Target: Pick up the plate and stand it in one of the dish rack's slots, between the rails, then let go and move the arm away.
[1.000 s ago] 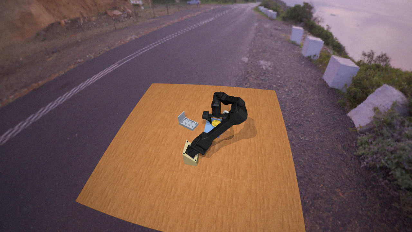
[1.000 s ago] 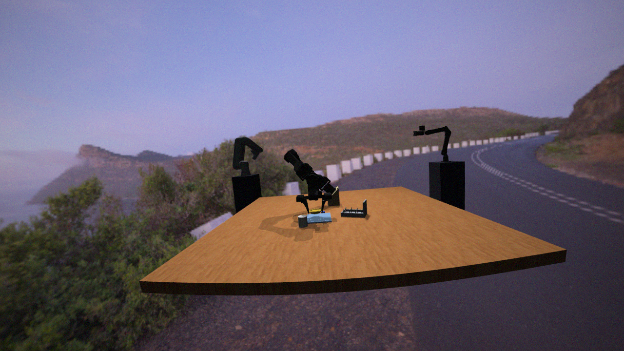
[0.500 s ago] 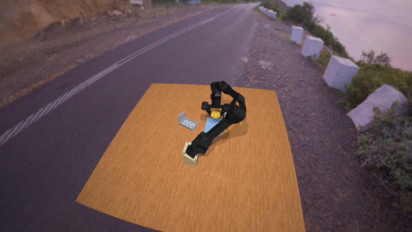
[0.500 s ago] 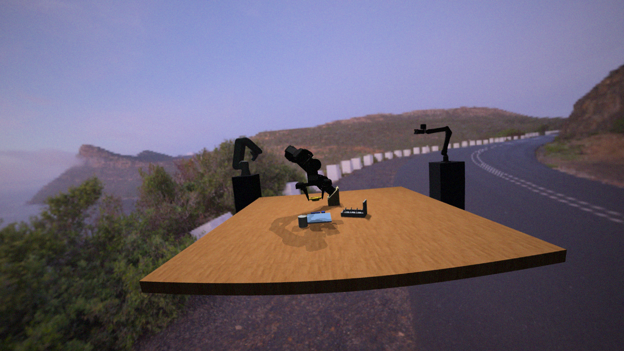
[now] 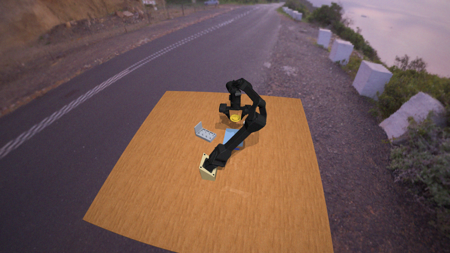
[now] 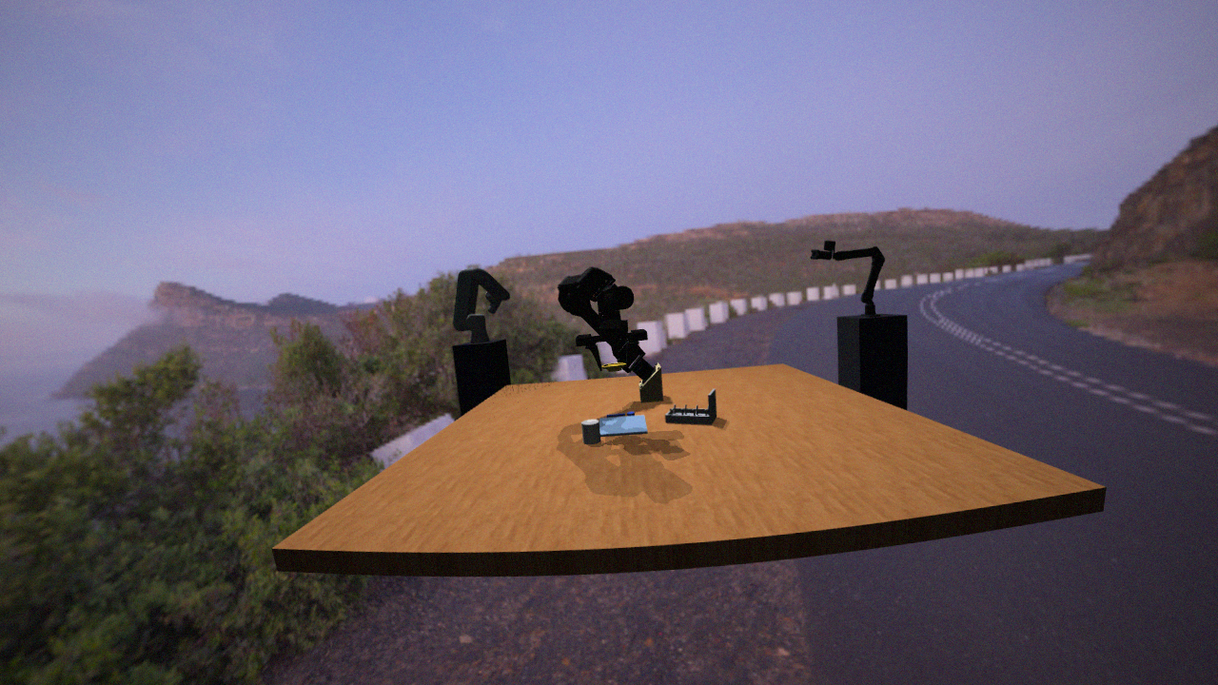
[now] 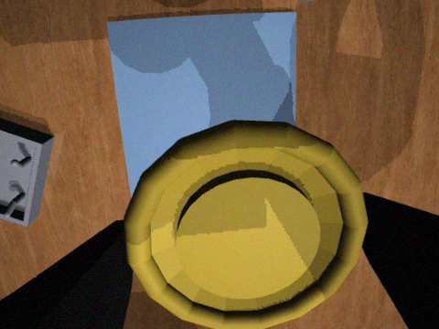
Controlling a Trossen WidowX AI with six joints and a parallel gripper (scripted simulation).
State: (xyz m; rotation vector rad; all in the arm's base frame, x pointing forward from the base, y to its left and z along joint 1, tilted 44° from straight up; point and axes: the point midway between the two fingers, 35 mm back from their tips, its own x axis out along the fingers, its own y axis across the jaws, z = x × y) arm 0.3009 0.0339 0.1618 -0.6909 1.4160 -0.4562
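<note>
The tool [image 5: 235, 117] [image 6: 612, 366] [image 7: 243, 221] grips the yellow plate [image 5: 235, 117] [image 6: 613, 366] [image 7: 249, 260] across its rim, holding it in the air above the bench [image 5: 267, 188] [image 6: 766, 485] [image 7: 82, 82]. The plate lies roughly level, its hollow face up; being round, it has no long axis across its face. It is well apart from the grey rack [image 5: 206, 135] [image 6: 691, 418] [image 7: 41, 175], whose slots hold no plate. The exterior view shows the gap beneath the plate and a dark cup [image 6: 591, 432] beside the blue mat [image 6: 624, 423]; the wrist view shows the plate's recessed centre, which the exterior view hides.
</note>
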